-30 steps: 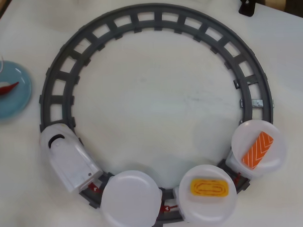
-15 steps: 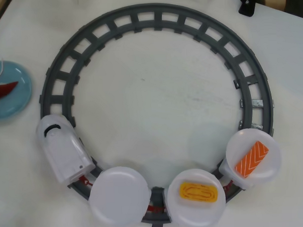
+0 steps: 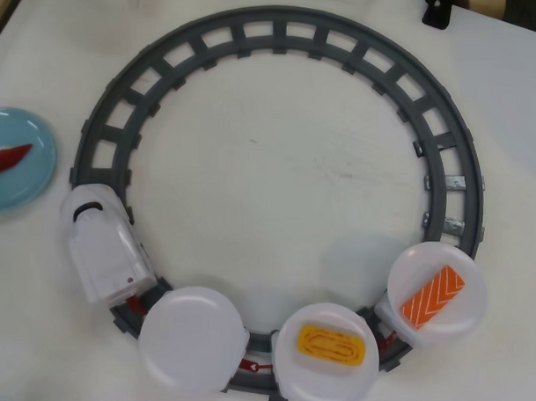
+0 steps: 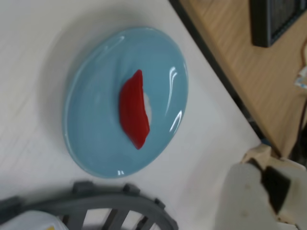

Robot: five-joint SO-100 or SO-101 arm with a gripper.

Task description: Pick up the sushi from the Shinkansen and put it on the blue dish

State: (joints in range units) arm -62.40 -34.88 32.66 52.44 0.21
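Observation:
The dark-red sushi (image 3: 7, 159) lies flat on the blue dish (image 3: 34, 187) at the left edge of the overhead view. The wrist view looks down on the same sushi (image 4: 134, 109), lying in the middle of the blue dish (image 4: 93, 124). The white Shinkansen (image 3: 102, 246) stands on the grey ring track (image 3: 288, 28) at the lower left. Its first plate (image 3: 194, 339) is empty. The arm does not show in the overhead view. A pale blurred part (image 4: 268, 191) at the wrist view's lower right may belong to the gripper. It holds nothing that I can see.
The second plate carries a yellow rectangular piece (image 3: 332, 343), and the third carries an orange white-striped piece (image 3: 433, 298). In the wrist view the track (image 4: 110, 203) runs just below the dish. The table edge and a wooden surface (image 4: 240, 72) lie to the right.

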